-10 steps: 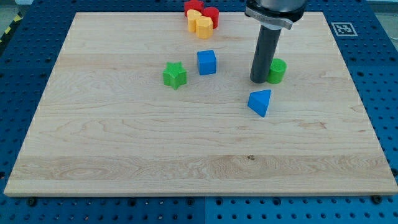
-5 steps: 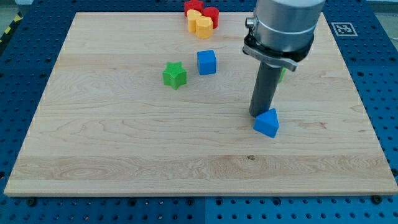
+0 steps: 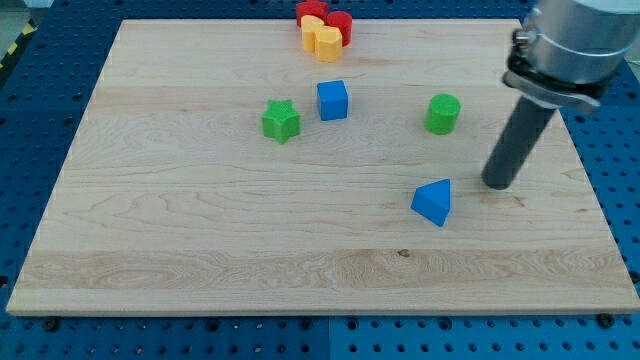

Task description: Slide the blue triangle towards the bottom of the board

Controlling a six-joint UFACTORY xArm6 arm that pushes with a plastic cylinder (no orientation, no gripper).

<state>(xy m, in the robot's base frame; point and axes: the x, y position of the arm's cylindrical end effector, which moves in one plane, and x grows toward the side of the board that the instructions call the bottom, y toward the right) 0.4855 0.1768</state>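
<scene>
The blue triangle lies on the wooden board, right of centre and below the middle. My tip stands to the triangle's right and slightly above it, a short gap apart and not touching it. The rod rises from the tip towards the view's top right.
A green cylinder stands above the triangle. A blue cube and a green star sit near the upper middle. Red and yellow blocks cluster at the top edge. A marker tag sits at the top right.
The blue triangle slid down the board from near the green cylinder. My tip pushed it from above, then left it and moved to the right.
</scene>
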